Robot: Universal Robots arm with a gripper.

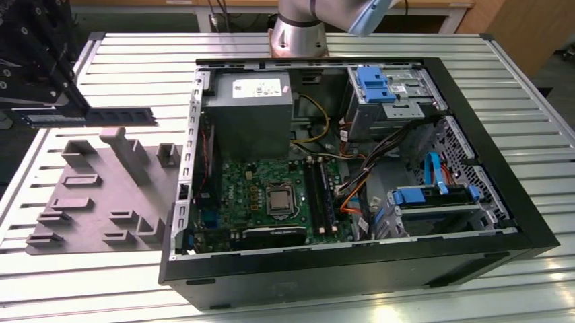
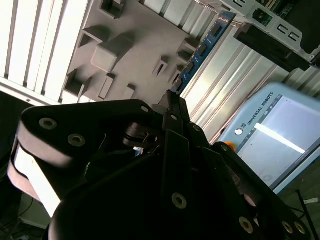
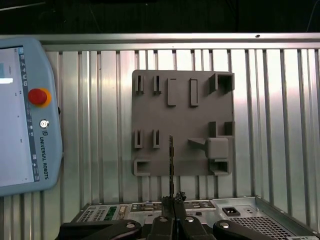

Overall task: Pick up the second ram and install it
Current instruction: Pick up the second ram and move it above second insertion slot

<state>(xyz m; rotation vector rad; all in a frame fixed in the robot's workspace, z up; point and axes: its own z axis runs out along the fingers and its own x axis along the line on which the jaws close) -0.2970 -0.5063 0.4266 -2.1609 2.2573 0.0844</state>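
Observation:
My gripper [image 1: 31, 116] is shut on the second ram [image 1: 99, 118], a long dark stick with black chips. It holds the stick level in the air above the grey holder tray [image 1: 99, 195], at the exterior view's left. In the first wrist view the ram [image 3: 171, 160] shows edge-on, sticking out from the closed fingertips [image 3: 168, 201] over the tray [image 3: 182, 100]. In the second wrist view the stick [image 2: 200, 52] runs out past the fingers [image 2: 172, 107]. The black memory slots [image 1: 316, 195] lie on the motherboard inside the open computer case [image 1: 359, 269], to the right of the tray.
The case holds a grey power supply [image 1: 247, 101], blue drive brackets [image 1: 376, 84] and loose cables [image 1: 359, 182]. A teach pendant [image 3: 25, 115] lies on the slatted metal table [image 1: 134, 54] beside the tray. The arm's base [image 1: 297, 30] stands behind the case.

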